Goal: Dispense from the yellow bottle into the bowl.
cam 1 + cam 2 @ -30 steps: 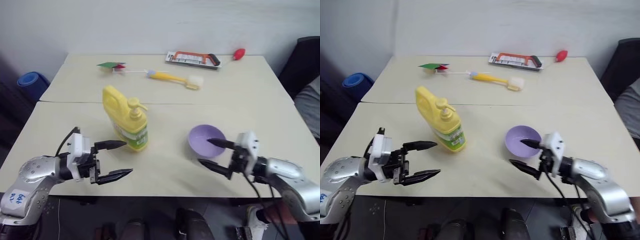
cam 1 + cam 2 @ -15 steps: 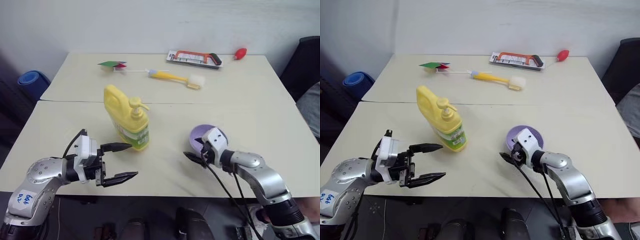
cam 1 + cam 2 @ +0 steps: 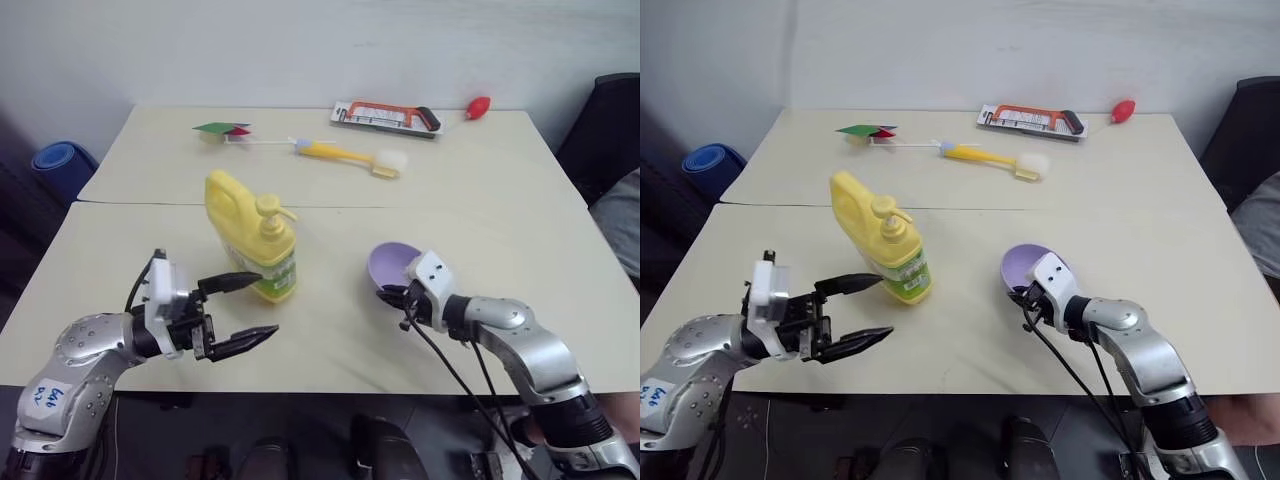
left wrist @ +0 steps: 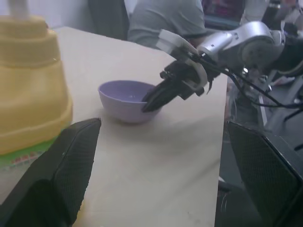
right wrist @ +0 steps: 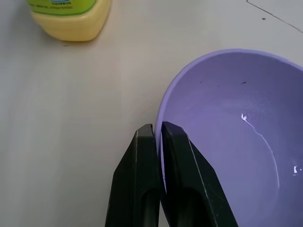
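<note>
My left gripper (image 3: 245, 310) has its fingers spread wide, hovering just beside the yellow bottle (image 3: 252, 235), which stands upright on the table (image 3: 470, 220) near the middle. To its right, the lavender bowl (image 3: 392, 266) sits slightly tipped, with my right gripper (image 5: 157, 137) pinched shut on its near rim, one finger inside and one outside the wall.

Silver arms, white wrist blocks, black end effector (image 3: 240, 311) fingers, black cables.

Yellow bottle (image 3: 252, 238), seemingly lavender bowl (image 3: 392, 265)
</note>
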